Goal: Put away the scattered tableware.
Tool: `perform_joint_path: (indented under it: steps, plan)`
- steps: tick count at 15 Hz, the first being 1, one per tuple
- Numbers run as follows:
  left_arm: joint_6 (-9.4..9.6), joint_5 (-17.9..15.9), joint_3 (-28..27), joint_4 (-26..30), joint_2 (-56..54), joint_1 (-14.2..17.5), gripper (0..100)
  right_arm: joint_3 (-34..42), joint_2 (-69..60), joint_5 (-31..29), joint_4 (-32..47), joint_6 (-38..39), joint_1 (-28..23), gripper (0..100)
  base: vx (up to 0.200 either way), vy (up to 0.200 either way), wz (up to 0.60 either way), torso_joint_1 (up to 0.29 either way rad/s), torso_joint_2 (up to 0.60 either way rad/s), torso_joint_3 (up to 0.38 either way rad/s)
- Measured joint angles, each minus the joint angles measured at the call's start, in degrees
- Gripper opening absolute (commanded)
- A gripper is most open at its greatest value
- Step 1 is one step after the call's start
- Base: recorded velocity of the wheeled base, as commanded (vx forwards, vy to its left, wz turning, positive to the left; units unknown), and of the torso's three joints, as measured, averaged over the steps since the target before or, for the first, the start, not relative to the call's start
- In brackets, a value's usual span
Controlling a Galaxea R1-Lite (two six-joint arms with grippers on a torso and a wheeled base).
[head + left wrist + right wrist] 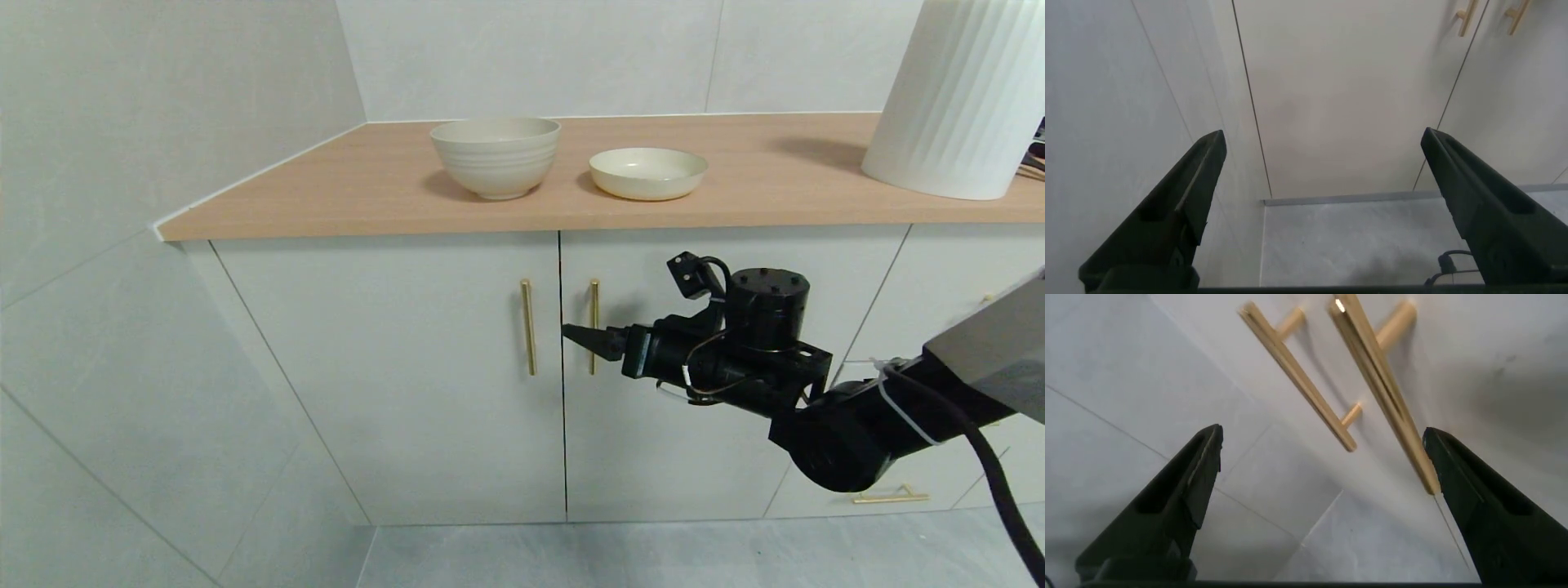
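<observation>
Before shut cupboard doors (408, 367), right claw (578, 335) apart by handles (529, 327); left claw (1323, 140) apart; bowl (495, 157), dish (648, 172) above.

The black right gripper (581, 335) points out level from its arm, jaws spread wide. The black left gripper (1323, 135) has its jaws wide apart too.

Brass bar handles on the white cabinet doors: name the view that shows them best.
Right wrist view: both brass bar handles loom close, mounting posts visible, ahead of the open right pincer. The head view shows the handles whole but small; the left wrist view catches just their ends.
</observation>
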Motion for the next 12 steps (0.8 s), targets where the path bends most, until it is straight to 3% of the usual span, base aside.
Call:
perform_joint_path:
  steps: [12]
  plan:
    - [0.02, 0.0, 0.0, 0.0, 0.0, 0.0, 100, -2.5, 7.5, -0.2, -10.4, 0.0, 1.1, 100, 0.000, 0.000, 0.00, 0.000, 0.00, 0.000]
